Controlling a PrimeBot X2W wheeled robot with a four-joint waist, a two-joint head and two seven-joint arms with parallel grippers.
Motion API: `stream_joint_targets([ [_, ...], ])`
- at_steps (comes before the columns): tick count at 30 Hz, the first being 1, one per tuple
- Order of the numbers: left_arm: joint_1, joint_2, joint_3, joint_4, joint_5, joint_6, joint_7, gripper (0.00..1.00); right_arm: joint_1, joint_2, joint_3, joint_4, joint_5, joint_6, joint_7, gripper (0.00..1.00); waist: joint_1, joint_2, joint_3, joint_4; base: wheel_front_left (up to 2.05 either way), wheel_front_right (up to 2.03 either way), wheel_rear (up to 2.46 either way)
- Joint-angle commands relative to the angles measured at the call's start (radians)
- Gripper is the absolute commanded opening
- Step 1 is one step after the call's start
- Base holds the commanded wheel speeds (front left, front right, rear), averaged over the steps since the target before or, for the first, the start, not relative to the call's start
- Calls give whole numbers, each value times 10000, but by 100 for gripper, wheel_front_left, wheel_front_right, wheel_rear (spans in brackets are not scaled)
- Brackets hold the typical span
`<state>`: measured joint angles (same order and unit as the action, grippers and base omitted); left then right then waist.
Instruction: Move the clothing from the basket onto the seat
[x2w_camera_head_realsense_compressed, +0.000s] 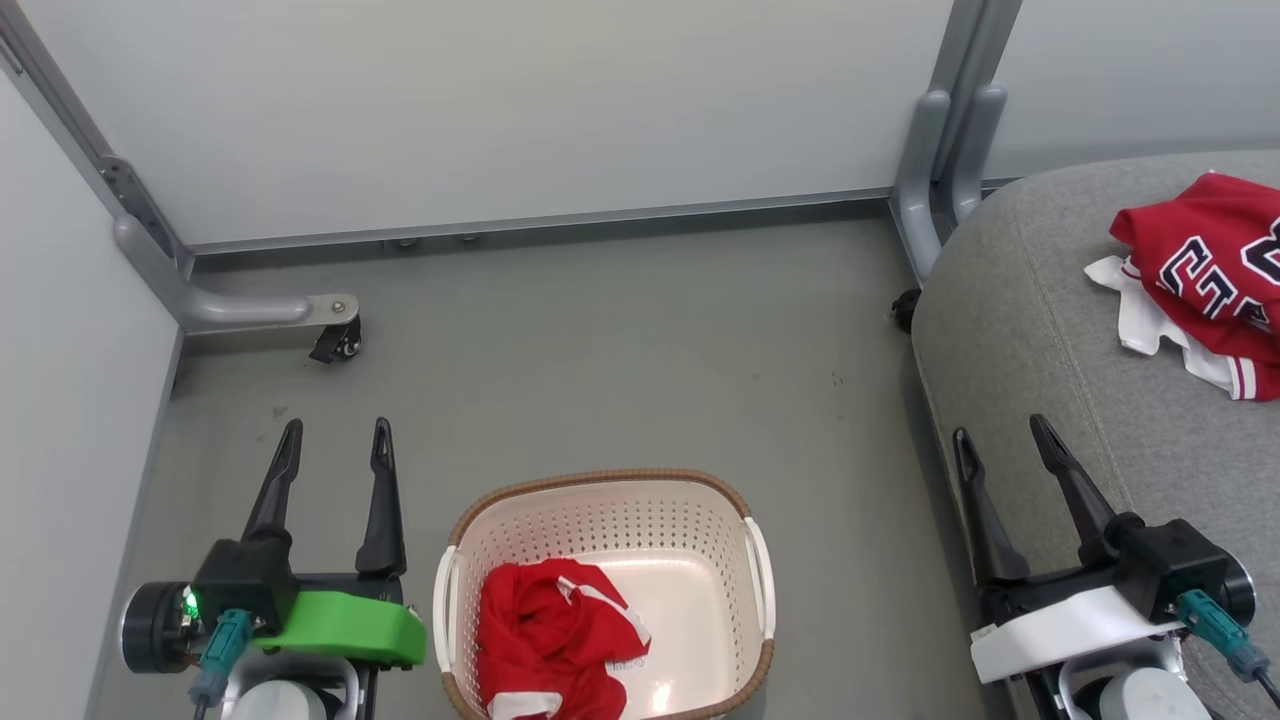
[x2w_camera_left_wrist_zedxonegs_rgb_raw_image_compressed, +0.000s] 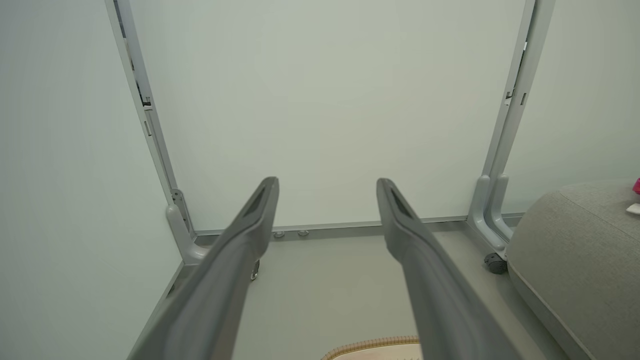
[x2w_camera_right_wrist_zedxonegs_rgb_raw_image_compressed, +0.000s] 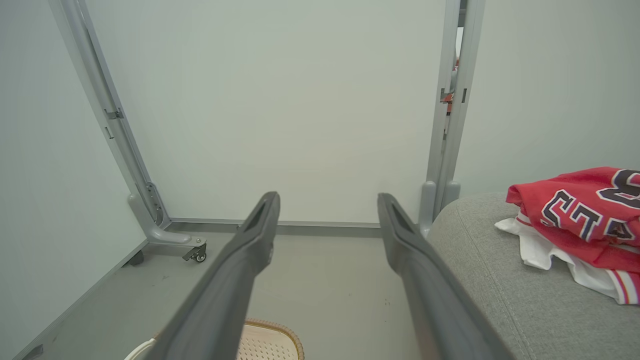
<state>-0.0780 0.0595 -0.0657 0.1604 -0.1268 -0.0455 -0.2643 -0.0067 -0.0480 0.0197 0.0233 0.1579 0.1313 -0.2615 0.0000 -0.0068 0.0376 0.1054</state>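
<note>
Head view: L hand (x2w_camera_head_realsense_compressed: 337, 430) & R hand (x2w_camera_head_realsense_compressed: 1000, 430) both spread wide, holding nothing. One red garment (x2w_camera_head_realsense_compressed: 545, 630) in basket (x2w_camera_head_realsense_compressed: 600, 478) on floor (x2w_camera_head_realsense_compressed: 620, 330) btwn hands; numbered red jersey (x2w_camera_head_realsense_compressed: 1205, 265) lies on grey seat (x2w_camera_head_realsense_compressed: 1020, 330), R side.

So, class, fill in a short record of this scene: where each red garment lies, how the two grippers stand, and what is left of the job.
setting: grey floor, pale partition panels behind
basket: upright on the floor, between the grippers
red-and-white garment: crumpled in the basket's left half
numbered garment: lying on the seat, at the right
left gripper: open, empty, left of the basket
right gripper: open, empty, near the seat's edge
left to do: one garment to move to the seat
</note>
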Motion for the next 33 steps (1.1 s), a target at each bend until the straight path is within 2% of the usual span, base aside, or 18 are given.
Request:
stream_joint_targets([
  [1,-52,-3,42,-3,49,-88,-1,100,-68,-22,12,23,36,-10,-29,100,0,68,15,-4,0,0,0],
  [18,-721,-49,-126,213,254,-314,-1,100,-428,-22,55,-116,-53,-10,-29,100,0,68,468,-164,0,0,0],
  [23,-1399,-20,-347,577,366,-498,-1,100,-856,-22,169,-272,-124,-10,-29,100,0,68,1034,-398,0,0,0],
  [33,-3292,265,-1287,2624,641,-780,1,100,-2307,-22,382,-667,-386,-10,-29,100,0,68,2839,-1132,0,0,0],
])
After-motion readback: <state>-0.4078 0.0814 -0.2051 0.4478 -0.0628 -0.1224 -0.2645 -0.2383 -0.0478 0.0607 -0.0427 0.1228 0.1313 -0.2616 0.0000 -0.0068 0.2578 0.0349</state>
